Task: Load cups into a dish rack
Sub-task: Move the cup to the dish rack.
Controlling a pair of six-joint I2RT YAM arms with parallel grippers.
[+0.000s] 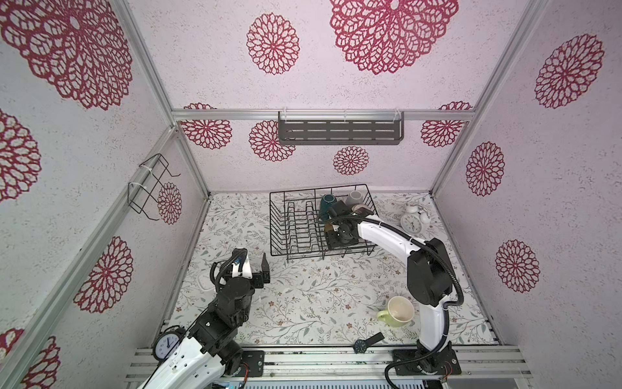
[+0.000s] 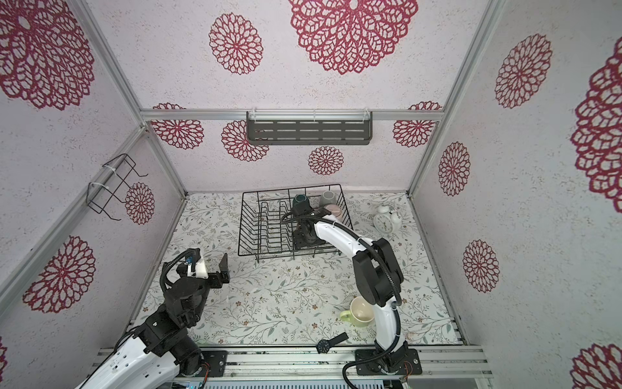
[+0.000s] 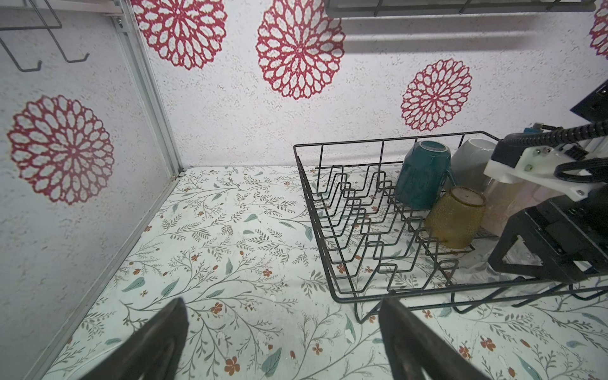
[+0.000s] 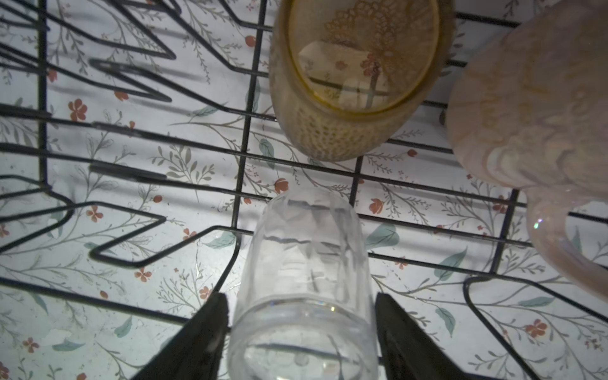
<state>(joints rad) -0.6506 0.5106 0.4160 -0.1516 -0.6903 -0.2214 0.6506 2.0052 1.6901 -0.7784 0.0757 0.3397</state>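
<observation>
Clear glass (image 4: 302, 263), perhaps faceted

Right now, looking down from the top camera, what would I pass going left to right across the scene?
Black alarm clock → left gripper → dish rack → white alarm clock. I skipped the watch and green mug, since they overlap others sideways.

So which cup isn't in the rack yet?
The light green mug: it sits alone on the table, while the others are in the dish rack.
</observation>
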